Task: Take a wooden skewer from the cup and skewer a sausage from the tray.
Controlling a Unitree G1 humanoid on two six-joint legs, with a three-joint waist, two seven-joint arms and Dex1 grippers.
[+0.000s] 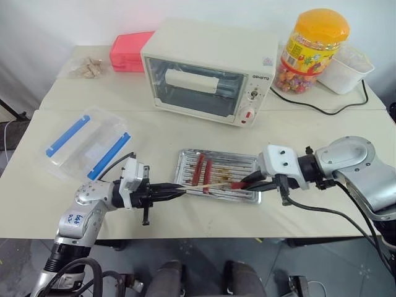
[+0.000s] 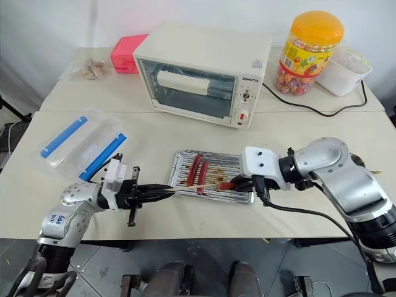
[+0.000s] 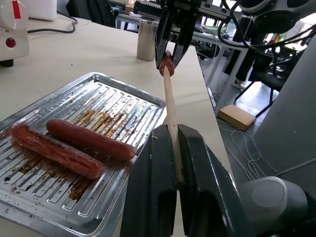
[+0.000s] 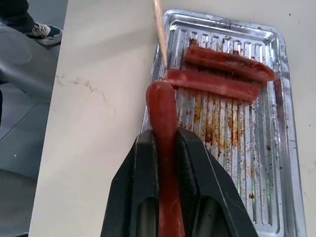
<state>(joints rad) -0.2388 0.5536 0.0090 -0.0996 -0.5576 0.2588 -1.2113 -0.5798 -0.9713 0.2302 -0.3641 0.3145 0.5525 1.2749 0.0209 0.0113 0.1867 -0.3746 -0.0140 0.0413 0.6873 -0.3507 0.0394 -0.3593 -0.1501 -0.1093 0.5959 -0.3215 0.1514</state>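
The left gripper (image 1: pixel 176 193) is shut tight on the skewer (image 3: pixel 170 116), near the stick's back end. It holds the stick level, out over the front edge of the tray (image 1: pixel 247 198). The stick points across at the other arm.

The right gripper (image 1: pixel 247 181) is pinched on the sausage (image 4: pixel 163 143). The sausage lies between its two black fingers (image 4: pixel 197 182), and the round end pokes out past the tips. That end faces the skewer. The sharp tip of the stick is right at the sausage end; I cannot tell if it has gone in.

The tray sits on the table (image 1: pixel 161 136), in the middle near the front edge. Two thinner sausages (image 3: pixel 74 143) lie side by side in it, on the ribbed bottom with brown grease marks. They are not touched by either gripper.

The cup (image 3: pixel 146 39) stands on the table behind the right gripper, near the table edge.

A white oven (image 1: pixel 207 71) stands behind the tray. A candy jar (image 1: pixel 312 49) with an orange lid is to the right of the oven, and a white tub (image 1: pixel 349 71) is just beside the jar. A clear box (image 1: pixel 86 145) with blue clips lies on the left side of the table. A pink box (image 1: pixel 127 52) sits far back on the left
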